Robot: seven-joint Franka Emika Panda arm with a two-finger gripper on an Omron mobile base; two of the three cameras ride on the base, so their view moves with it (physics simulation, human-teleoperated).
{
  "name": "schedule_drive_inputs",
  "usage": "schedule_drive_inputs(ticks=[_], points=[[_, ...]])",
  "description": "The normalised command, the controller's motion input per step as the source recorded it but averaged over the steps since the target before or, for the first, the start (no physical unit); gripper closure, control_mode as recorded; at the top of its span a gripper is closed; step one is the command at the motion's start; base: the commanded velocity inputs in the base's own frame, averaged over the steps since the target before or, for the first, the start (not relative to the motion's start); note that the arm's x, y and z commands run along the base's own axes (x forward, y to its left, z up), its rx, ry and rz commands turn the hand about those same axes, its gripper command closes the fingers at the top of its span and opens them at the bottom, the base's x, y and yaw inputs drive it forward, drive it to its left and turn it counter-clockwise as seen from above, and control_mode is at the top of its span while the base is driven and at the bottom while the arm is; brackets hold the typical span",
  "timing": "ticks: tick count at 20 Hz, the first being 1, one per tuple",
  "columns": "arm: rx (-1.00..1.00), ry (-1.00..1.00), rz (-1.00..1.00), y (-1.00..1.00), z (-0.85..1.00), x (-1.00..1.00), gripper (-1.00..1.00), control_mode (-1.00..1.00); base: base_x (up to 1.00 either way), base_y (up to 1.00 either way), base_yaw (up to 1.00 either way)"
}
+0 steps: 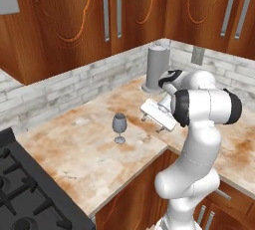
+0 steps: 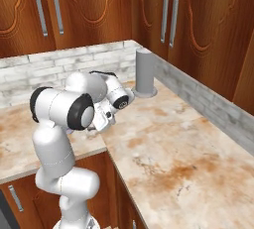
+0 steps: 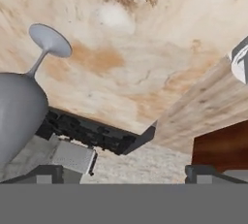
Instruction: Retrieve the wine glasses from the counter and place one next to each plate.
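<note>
Evidently early: gripper [image 1: 152, 123] spread wide and holding nothing, hovering just beside the one visible wine glass [image 1: 119, 127], which stands upright on the bench [image 1: 74, 149] well short of the grey cylinder [image 1: 157, 68]; grasping and placing remain.

We're in a kitchen. We see a mottled beige stone counter [image 1: 89, 149], reddish-brown wood cabinets [image 1: 74, 15], a black stove [image 1: 25, 189].
</note>
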Motion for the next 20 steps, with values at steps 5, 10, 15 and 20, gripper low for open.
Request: schedule_drive_inputs(ticks=[5, 10, 15, 20], points=[[0.09, 0.22, -0.08, 0.20, 0.00, 0.41, -1.00, -1.00, 0.00, 0.00, 0.00], [0.07, 0.29, -0.03, 0.07, -0.12, 0.37, -1.00, -1.00, 0.00, 0.00, 0.00], [0.00, 0.25, 0.00, 0.23, -0.18, 0.24, -1.00, -1.00, 0.00, 0.00, 0.00], [-0.07, 0.03, 0.00, 0.28, -0.16, 0.14, -1.00, -1.00, 0.00, 0.00, 0.00]])
